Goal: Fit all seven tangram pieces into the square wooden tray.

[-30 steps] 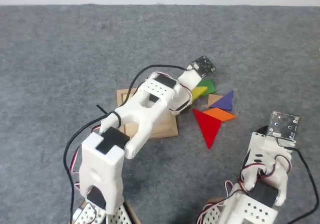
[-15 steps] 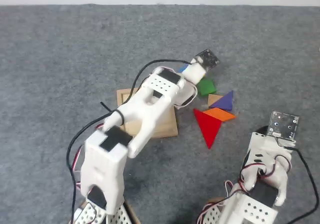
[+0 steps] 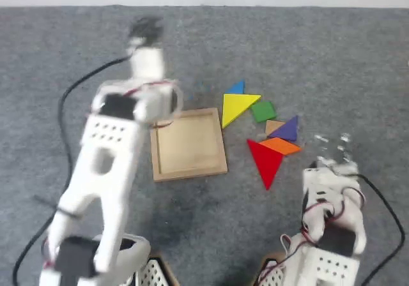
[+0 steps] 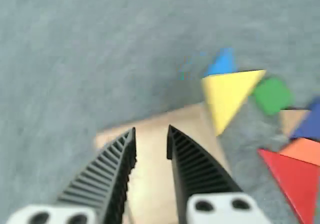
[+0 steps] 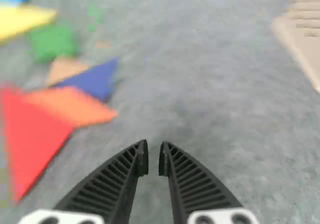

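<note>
Wooden tray lies bare mid-frame with the tangram pieces clustered right of it, nearer the almost-closed, empty right gripper than the slightly parted, empty left gripper at the high view's upper left.

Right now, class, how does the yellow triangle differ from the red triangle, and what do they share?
The yellow triangle lies beside the tray's far corner; the red triangle lies nearer the arms, apart from the tray. The yellow triangle sits next to the blue piece and the green piece; the red triangle sits next to the orange piece. Both lie flat on the carpet, outside the tray.
</note>
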